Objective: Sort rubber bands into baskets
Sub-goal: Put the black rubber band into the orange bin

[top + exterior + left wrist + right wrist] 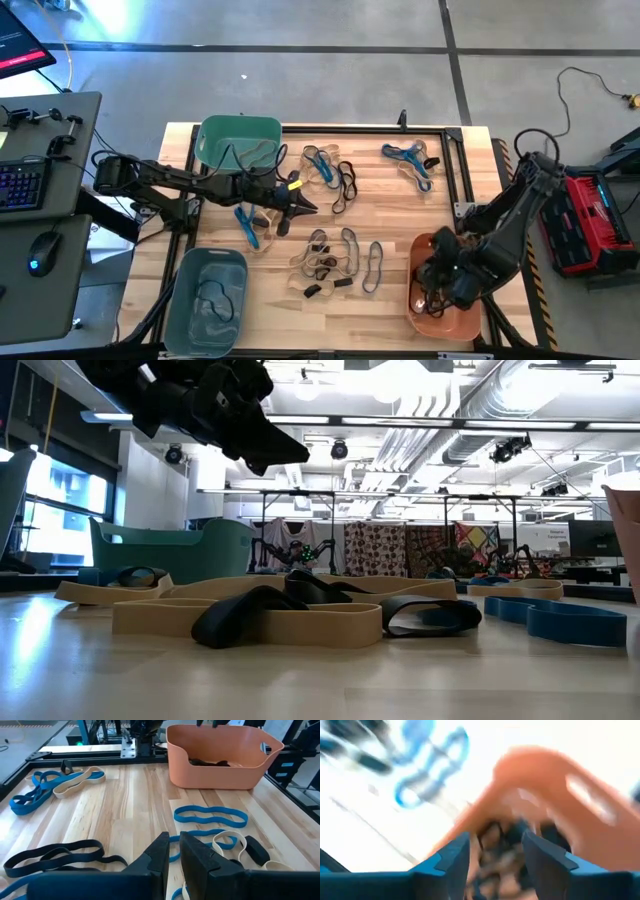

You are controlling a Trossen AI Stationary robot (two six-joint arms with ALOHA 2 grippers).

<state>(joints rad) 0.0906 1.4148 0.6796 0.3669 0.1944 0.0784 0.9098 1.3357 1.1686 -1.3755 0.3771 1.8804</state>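
— Where is the right gripper [437, 285]?

— Over the orange basket [425, 310], fingers spread wide, nothing in them. Dark rubber bands lie inside it (the picture from that arm is blurry).

— And the left gripper [305, 205]?

— It hangs above the table [390, 215] near the green basket [238, 140], fingers almost pressed together, holding nothing I can see. Loose bands [330, 262] lie on the wood. The grey basket [205, 300] sits at the front.

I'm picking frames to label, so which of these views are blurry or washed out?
Right wrist view: heavy motion blur, the orange basket smeared, table washed white. Low view: near rubber bands sharp, bright window glare at its left edge. High and left wrist views: sharp, evenly lit.
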